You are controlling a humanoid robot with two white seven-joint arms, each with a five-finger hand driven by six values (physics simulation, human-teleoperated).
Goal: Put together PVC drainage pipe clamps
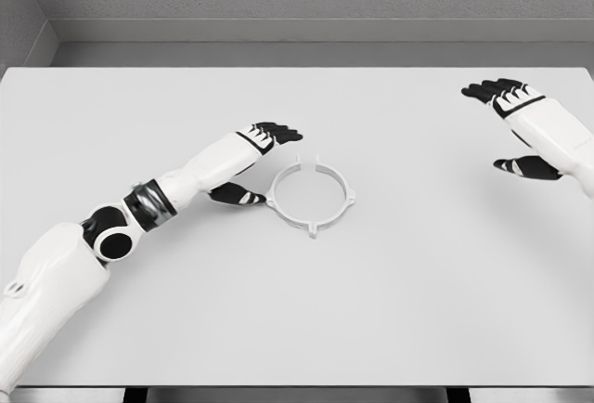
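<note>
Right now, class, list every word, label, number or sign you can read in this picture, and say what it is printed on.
None: no readable text shows anywhere in this view.
The white ring clamp is plain.
The white table is bare of print.
The left hand and right hand show only black and white panels, no markings.

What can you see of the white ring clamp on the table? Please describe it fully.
The ring clamp is a thin white hoop, plastic by its look, lying flat near the middle of the white table. Small tabs stick out around its rim, and its far side has a gap between two short prongs. The left hand is at its left edge, thumb apparently touching it, fingers spread.
</note>
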